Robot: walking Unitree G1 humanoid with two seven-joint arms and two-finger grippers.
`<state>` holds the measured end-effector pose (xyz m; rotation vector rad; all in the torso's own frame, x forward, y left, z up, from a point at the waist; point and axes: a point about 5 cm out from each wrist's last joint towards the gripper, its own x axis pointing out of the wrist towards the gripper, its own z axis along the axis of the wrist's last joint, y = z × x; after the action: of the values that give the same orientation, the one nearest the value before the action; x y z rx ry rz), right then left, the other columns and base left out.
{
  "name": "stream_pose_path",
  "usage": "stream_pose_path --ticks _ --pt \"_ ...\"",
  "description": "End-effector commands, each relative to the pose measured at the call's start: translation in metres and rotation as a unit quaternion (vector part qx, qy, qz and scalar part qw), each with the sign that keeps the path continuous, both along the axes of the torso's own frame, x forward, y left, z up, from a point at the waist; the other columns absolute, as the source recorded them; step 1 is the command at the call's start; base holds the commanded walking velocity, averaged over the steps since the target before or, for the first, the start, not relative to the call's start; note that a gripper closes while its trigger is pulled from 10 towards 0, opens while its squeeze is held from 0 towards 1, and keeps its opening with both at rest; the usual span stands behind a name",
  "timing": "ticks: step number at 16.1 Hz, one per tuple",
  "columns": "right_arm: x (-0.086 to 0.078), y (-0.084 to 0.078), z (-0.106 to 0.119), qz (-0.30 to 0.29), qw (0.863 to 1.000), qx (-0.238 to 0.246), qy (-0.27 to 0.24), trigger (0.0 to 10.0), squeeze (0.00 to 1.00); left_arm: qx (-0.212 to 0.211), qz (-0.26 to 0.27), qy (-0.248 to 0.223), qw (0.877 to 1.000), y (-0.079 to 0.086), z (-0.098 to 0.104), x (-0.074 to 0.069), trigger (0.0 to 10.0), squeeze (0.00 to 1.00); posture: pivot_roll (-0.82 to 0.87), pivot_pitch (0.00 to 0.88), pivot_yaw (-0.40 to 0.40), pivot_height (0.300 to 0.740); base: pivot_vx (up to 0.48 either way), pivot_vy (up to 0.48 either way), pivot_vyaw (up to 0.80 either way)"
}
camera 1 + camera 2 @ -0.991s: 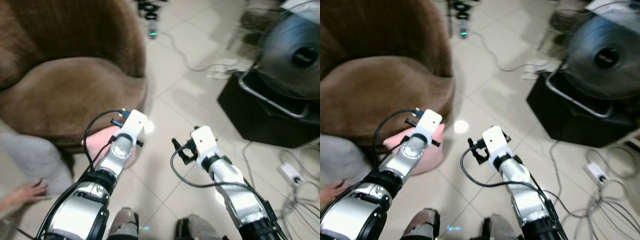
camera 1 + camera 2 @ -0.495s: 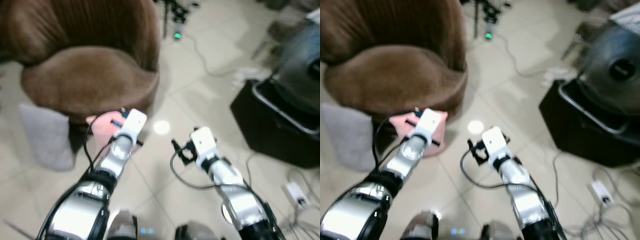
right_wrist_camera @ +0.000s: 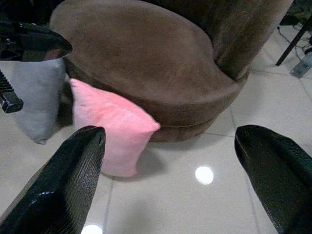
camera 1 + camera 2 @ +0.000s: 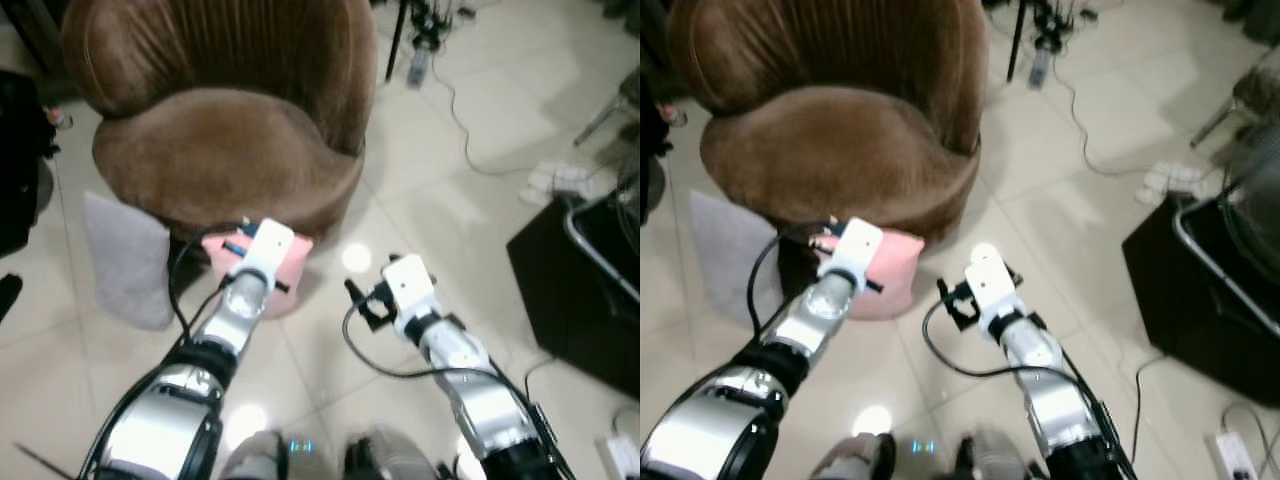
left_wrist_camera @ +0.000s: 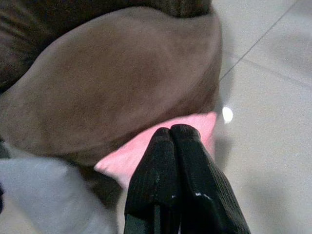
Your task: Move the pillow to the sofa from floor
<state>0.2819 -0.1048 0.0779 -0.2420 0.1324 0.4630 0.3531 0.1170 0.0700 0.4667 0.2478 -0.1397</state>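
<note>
Black fingers of the left gripper (image 5: 171, 134) are pressed together and empty, pointing at the pink pillow (image 3: 109, 126). The right gripper (image 3: 168, 170) has its fingers (image 3: 63, 185) spread wide above the floor (image 4: 470, 160). The pillow stands on the floor, leaning against the brown sofa (image 4: 225, 150), with a grey pillow (image 4: 125, 260) near it.

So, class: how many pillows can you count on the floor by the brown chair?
2. A pink pillow leans against the front of the brown chair; a grey pillow stands on the floor beside it. Others may be hidden behind the chair.
</note>
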Motion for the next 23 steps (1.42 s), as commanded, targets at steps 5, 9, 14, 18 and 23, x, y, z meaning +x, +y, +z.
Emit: stream_pose_path --ticks 5,9,14,18,23 --pt "-0.0015 -0.0084 -0.0046 -0.011 1.000 -0.002 0.015 10.0 0.00 0.007 0.002 -0.002 1.000 -0.0082 -0.0019 -0.0021 10.0 0.00 0.04 0.228 -0.078 0.740 0.445 -0.067 0.56" --pt "-0.0023 -0.0074 -0.0053 -0.008 1.000 0.005 0.021 10.0 0.00 0.015 0.012 0.007 1.000 -0.0070 -0.0051 -0.0030 10.0 0.00 0.04 0.218 -0.073 0.740 0.000 0.000 0.55" --pt "-0.0003 -0.0090 -0.0033 -0.016 1.000 0.006 0.016 10.0 0.00 0.012 0.013 0.000 1.000 -0.0076 -0.0026 -0.0018 10.0 0.00 0.05 0.204 -0.071 0.740 0.000 0.000 0.55" --pt "-0.0009 -0.0099 -0.0041 -0.023 0.999 0.014 0.022 10.0 0.00 -0.006 0.005 -0.001 1.000 -0.0097 -0.0017 -0.0017 1.5 0.00 0.04 0.196 -0.072 0.740 0.000 0.000 0.55" --pt "-0.0014 -0.0123 -0.0031 -0.038 0.998 0.033 0.029 10.0 0.00 -0.013 -0.011 0.006 1.000 -0.0133 -0.0055 -0.0050 0.0 0.00 0.04 0.212 -0.074 0.740 0.000 0.000 0.10"
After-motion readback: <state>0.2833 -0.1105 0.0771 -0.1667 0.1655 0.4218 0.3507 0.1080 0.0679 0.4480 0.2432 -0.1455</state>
